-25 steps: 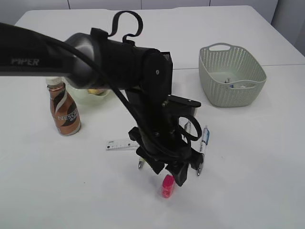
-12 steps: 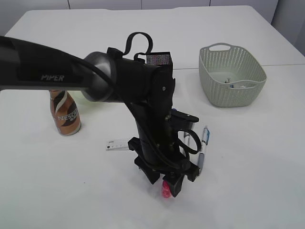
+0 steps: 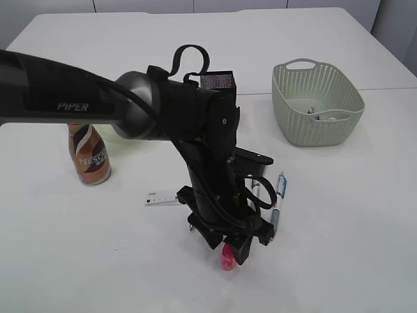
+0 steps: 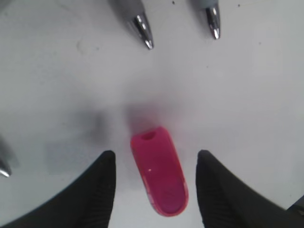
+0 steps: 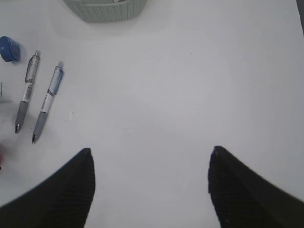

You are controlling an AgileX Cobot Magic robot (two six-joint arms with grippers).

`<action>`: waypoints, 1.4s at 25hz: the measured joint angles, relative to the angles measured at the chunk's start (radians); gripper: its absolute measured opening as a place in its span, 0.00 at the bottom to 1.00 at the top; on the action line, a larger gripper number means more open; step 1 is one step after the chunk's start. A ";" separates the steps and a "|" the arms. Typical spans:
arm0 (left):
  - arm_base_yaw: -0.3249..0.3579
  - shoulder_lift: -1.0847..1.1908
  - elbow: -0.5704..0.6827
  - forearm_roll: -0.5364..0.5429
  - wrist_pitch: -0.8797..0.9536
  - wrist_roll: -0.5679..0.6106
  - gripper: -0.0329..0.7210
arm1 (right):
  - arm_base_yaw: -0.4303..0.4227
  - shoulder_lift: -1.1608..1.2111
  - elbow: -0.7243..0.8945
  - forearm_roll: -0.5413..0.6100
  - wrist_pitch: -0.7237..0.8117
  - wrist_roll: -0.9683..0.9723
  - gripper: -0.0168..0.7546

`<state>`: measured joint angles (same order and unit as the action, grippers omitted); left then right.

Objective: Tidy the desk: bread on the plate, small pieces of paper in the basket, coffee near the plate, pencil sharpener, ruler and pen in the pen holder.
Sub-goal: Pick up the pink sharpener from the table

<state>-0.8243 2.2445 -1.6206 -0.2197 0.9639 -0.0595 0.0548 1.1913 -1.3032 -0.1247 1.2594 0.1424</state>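
1. Left claw is hanging low over the counter with its fingers spread either side of the pink pencil sharpener; neither pad is touching it, and the sharpener is lying flat between them, so I judge this to be the lining-up for a pinch that is not yet made.
2. Far left, the coffee is standing upright just beside the plate, which is mostly hidden behind the arm; that placement looks already done.
3. Whether the bread is sitting on the plate I cannot tell, since the arm is covering it.
4. Left of the arm's wrist, the ruler is lying flat on the counter, only its left end showing, waiting for its turn.
5. Behind the arm, the black pen holder is peeking out at the far side, the likely destination for the sharpener.
6. Right of the claw, two pens are lying side by side, tips pointing toward the near edge, close enough that a careless closing could nudge them.
7. Far right, the basket is sitting with small scraps inside, probably the small pieces of paper.
8. Right claw is hovering spread and empty over bare counter, keeping clear.
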 joint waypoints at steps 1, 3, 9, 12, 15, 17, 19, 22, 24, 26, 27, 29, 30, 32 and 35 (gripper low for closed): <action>0.000 0.000 0.000 0.000 -0.001 0.000 0.56 | 0.000 0.000 0.000 0.000 0.000 0.000 0.77; 0.000 0.000 0.000 0.000 -0.002 0.000 0.56 | 0.000 0.000 0.000 0.000 0.000 0.000 0.77; 0.000 0.018 0.000 -0.002 -0.006 0.000 0.56 | 0.000 0.000 0.000 0.000 0.000 0.000 0.77; 0.000 0.018 -0.003 -0.002 -0.008 0.000 0.55 | 0.000 0.000 0.000 0.000 0.000 0.000 0.77; -0.002 0.018 -0.003 -0.004 -0.008 0.000 0.53 | 0.000 0.000 0.000 0.000 0.000 0.000 0.77; -0.002 0.018 -0.003 -0.004 -0.008 0.000 0.50 | 0.000 0.000 0.000 0.000 0.000 0.000 0.77; -0.002 0.018 -0.003 -0.005 -0.008 0.000 0.47 | 0.000 0.000 0.000 0.000 0.000 0.000 0.77; -0.002 0.018 -0.003 -0.005 -0.008 0.000 0.42 | 0.000 0.000 0.000 0.000 0.000 0.000 0.77; -0.002 0.018 -0.003 -0.005 -0.008 0.000 0.40 | 0.000 0.000 0.000 0.000 0.000 0.000 0.77; -0.002 0.018 -0.003 -0.005 -0.004 0.000 0.36 | 0.000 0.000 0.000 0.000 0.000 0.000 0.77; -0.002 0.018 -0.003 -0.005 0.001 0.000 0.33 | 0.000 0.000 0.000 0.000 0.000 0.000 0.77; -0.002 0.018 -0.003 -0.005 0.018 0.000 0.30 | 0.000 0.000 0.000 0.000 0.000 0.000 0.77; -0.002 0.018 -0.003 -0.005 0.027 0.000 0.29 | 0.000 0.000 0.000 0.000 0.000 0.000 0.77; -0.002 0.018 -0.003 0.001 0.038 0.000 0.27 | 0.000 0.000 0.000 0.000 0.000 0.000 0.77; -0.002 0.018 -0.003 0.005 0.046 0.000 0.26 | 0.000 0.000 0.000 0.000 0.000 0.000 0.77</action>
<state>-0.8259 2.2624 -1.6235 -0.2143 1.0104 -0.0595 0.0548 1.1913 -1.3032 -0.1247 1.2594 0.1424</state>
